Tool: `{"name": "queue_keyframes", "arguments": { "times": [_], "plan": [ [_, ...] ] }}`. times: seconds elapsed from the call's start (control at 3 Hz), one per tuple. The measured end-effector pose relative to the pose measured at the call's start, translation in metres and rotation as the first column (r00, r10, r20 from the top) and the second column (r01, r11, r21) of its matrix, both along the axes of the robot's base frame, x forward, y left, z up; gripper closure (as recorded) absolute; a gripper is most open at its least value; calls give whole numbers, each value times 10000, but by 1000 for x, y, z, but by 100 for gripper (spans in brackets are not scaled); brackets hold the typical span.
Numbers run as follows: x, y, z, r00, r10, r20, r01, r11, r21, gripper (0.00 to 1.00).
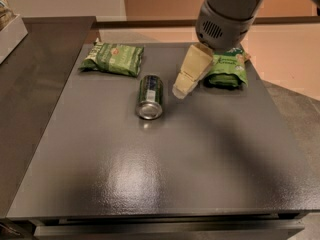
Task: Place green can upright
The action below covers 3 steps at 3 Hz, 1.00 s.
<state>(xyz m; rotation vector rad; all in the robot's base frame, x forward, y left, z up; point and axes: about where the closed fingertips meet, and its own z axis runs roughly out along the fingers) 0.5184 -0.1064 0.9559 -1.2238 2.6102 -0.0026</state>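
Observation:
The green can (pixel 150 96) lies on its side on the dark grey table (pixel 165 169), its silver end facing the camera. My gripper (pixel 182 88) hangs above the table just right of the can, a short gap apart from it. Its pale fingers point down and to the left. The grey arm housing (pixel 225 21) rises behind it to the upper right. Nothing is held.
A flat green snack bag (pixel 113 59) lies at the back left of the table. Another green snack bag (pixel 227 70) lies at the back right, partly behind the arm. A dark counter (pixel 35 79) runs along the left side.

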Motion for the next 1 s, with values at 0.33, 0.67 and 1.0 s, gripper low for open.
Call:
{"name": "queue_keyframes", "arguments": {
  "times": [0.33, 0.67, 1.0],
  "plan": [
    [14, 13, -16, 9879, -1490, -428, 1493, 9888, 48, 0],
    [25, 21, -29, 9493, -3018, -881, 3042, 9525, 141, 0],
    [33, 30, -36, 9030, -4135, -1170, 4178, 9084, 141, 0]
  ]
}}
